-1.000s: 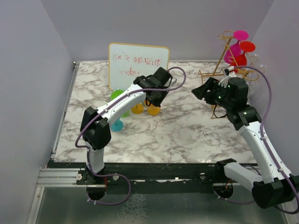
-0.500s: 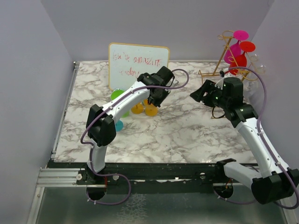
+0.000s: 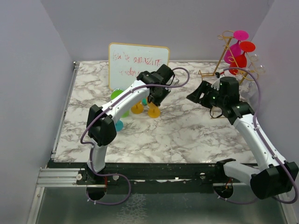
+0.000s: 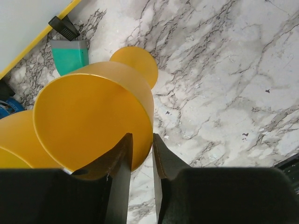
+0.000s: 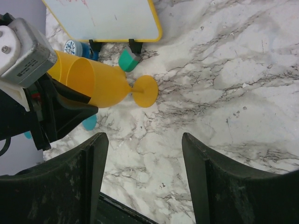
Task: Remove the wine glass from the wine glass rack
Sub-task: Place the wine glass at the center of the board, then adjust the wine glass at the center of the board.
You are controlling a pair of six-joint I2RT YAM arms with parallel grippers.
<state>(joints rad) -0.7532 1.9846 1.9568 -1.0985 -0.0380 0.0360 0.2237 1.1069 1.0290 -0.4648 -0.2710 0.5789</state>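
Observation:
The gold wire wine glass rack stands at the back right, with pink and red wine glasses hanging high on it. My left gripper is far from it, near the table's middle, part open around the rim of a yellow wine glass, one finger inside the bowl and one outside. The glass's foot is on the marble. My right gripper is open and empty, left of the rack's base, facing the yellow glass.
A yellow-framed whiteboard stands at the back. A second yellow glass, a green one and a cyan foot stand by the left arm. A teal block lies below the board. Purple walls close both sides.
My right gripper has moved a little left, away from the rack, still open. My left gripper opened slightly, with the yellow glass's rim between its fingers.

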